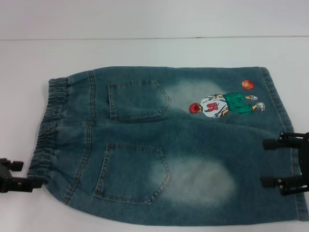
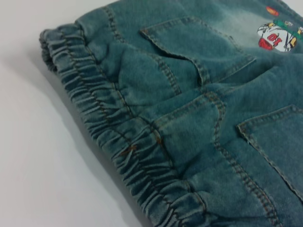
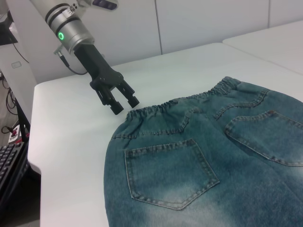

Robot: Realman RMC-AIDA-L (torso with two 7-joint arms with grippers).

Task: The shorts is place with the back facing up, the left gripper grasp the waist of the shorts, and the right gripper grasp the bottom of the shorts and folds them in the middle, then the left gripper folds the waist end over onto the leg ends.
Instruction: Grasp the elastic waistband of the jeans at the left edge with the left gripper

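Note:
The shorts [image 1: 159,145] lie flat on the white table, back pockets up, with the basketball-player cartoon [image 1: 222,104] and orange ball [image 1: 247,84] on the far leg. The ruffled waist [image 1: 50,125] is at the left end and fills the left wrist view [image 2: 109,127]. My left gripper [image 1: 29,174] stands open at the waist's near corner, just off the band; the right wrist view shows the gripper [image 3: 126,105] a little apart from the waist [image 3: 161,108]. At the right end is the bottom of the shorts [image 1: 276,96]. My right gripper [image 1: 264,163] is open over the near leg's hem.
The white table [image 1: 145,53] runs well beyond the shorts on the far side and left. Its near edge drops off, with a keyboard [image 3: 9,161] below. A second white surface [image 3: 274,35] stands beyond.

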